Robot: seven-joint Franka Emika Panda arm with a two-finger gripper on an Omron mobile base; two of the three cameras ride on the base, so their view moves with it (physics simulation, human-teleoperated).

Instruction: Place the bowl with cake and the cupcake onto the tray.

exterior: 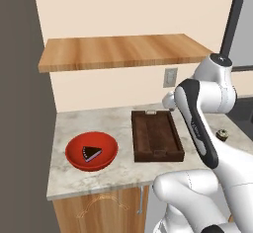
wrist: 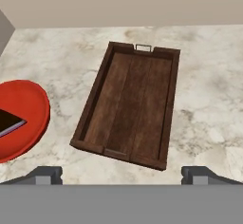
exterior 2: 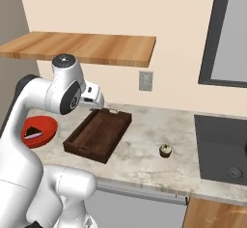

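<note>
Gripper: nearest the hand camera, its two dark finger tips stand wide apart at the bottom of the hand view, holding nothing; it hangs above the tray.
Arm: white with dark joints, bent over the counter; in the left base view it hides the right part of the counter behind it.
Tray: dark brown wood with a raised rim, lying flat on the counter with nothing in it; a handle cutout at its near end and a small metal handle at its far end, toward the wall.
Bowl: red, glossy, wide and shallow, sitting on the counter left of the tray and apart from it, near the counter's front edge.
Cake: a dark wedge with a pale stripe, lying inside the bowl.
Cupcake: small, dark wrapper and pale top, upright on the counter to the right of the tray, well apart from it, between the tray and the dark sink.
Counter: pale marbled stone.
Outlet: grey plate on the wall behind the tray.
Shelf: wooden, on the wall above the counter.
</note>
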